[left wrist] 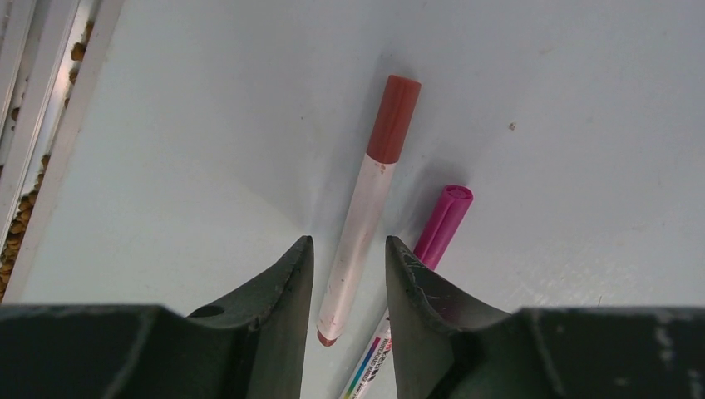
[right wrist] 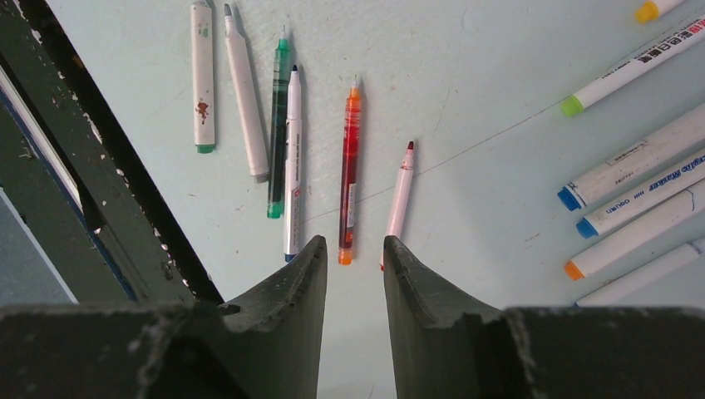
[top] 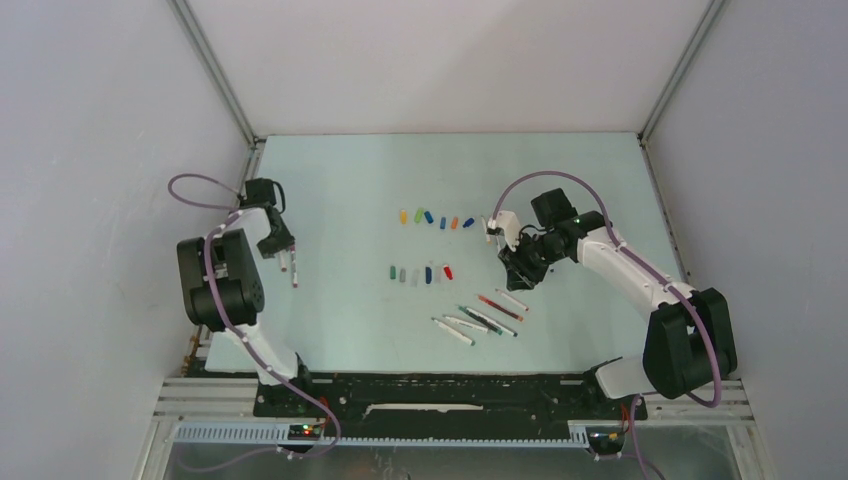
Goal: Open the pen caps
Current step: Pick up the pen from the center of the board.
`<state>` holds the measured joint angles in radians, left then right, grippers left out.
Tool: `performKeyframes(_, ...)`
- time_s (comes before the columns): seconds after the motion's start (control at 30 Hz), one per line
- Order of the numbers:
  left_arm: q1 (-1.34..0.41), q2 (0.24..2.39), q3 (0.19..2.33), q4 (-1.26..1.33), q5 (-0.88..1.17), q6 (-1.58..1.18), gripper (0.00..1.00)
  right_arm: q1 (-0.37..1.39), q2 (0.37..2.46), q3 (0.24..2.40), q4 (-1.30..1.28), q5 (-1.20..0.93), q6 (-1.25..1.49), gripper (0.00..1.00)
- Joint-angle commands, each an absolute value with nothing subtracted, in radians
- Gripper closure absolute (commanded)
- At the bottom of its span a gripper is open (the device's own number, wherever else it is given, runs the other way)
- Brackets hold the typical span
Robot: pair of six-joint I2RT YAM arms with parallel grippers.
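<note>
**Left wrist view.** The cap nearest you is a brown-red cap (left wrist: 393, 119), a short matte cylinder seated on a white barrel (left wrist: 359, 220). A magenta cap (left wrist: 445, 218) lies just beside it on a second pen. The white barrel runs back between the jaws of the left gripper (left wrist: 349, 243), and the brown-red cap lies well ahead of the fingertips. You see these jaws apart, with a sliver of table (left wrist: 208, 125) showing on each side of the barrel, so nothing is clamped.

**Top view.** Short coloured pen caps (top: 428, 216) lie in two rows mid-table, between the arms.

**Right wrist view.** The right gripper (right wrist: 355, 241) has its jaws apart and empty, just short of a row of thin pens (right wrist: 349, 166).
</note>
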<state>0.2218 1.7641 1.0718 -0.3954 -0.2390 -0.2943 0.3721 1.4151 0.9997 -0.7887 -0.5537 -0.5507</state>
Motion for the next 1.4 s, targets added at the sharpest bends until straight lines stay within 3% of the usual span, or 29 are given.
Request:
performKeyframes(0.0,0.244,1.778,1.136,-0.421,-0.200,-0.276,0.61,0.378,1.391,1.036,-0.790,-0.565,-0.561,0.66)
performKeyframes(0.5,0.248,1.857,1.259,-0.575,-0.185,-0.214,0.67,0.368,1.371,1.037,-0.795,-0.577,-0.567,0.66)
performKeyframes(0.93,0.242,1.780,1.136,-0.418,-0.195,-0.183,0.66,0.348,1.350,1.037,-0.799,-0.598,-0.572,0.66)
performKeyframes(1.37,0.239,1.895,1.314,-0.641,-0.185,-0.134,0.65,0.336,1.333,1.037,-0.804,-0.616,-0.579,0.66)
